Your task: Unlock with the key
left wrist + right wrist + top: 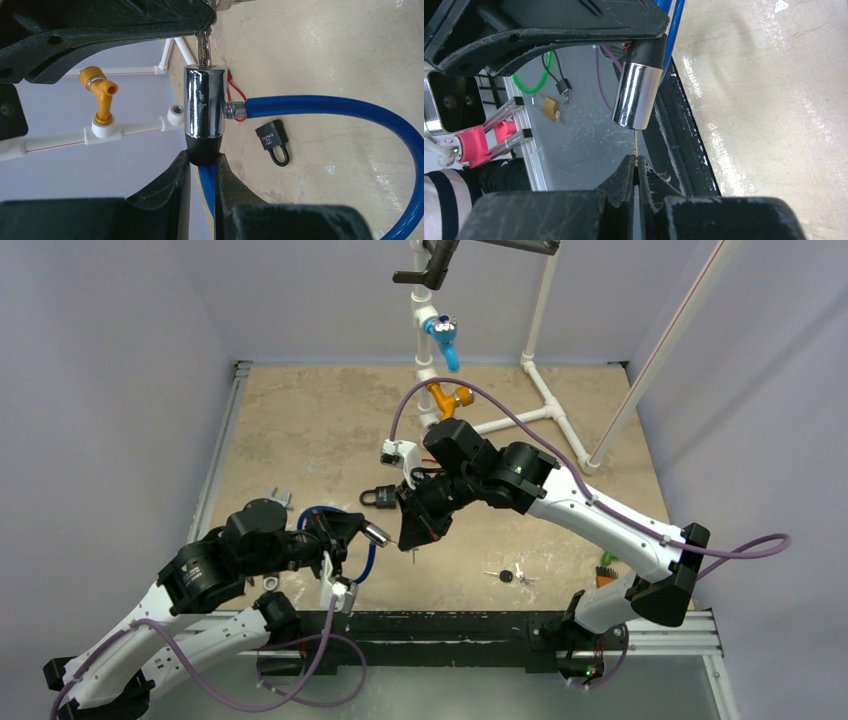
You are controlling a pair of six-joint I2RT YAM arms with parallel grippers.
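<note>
Chrome lock cylinder clamped between left fingers | key pinched by right fingers, tip seemingly inside cylinder

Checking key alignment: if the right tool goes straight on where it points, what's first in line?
The lock barrel, gripped by the left tool. The right tool pinches the key, whose tip meets the barrel's end face. Whether it sits in the keyway is unclear.
</note>
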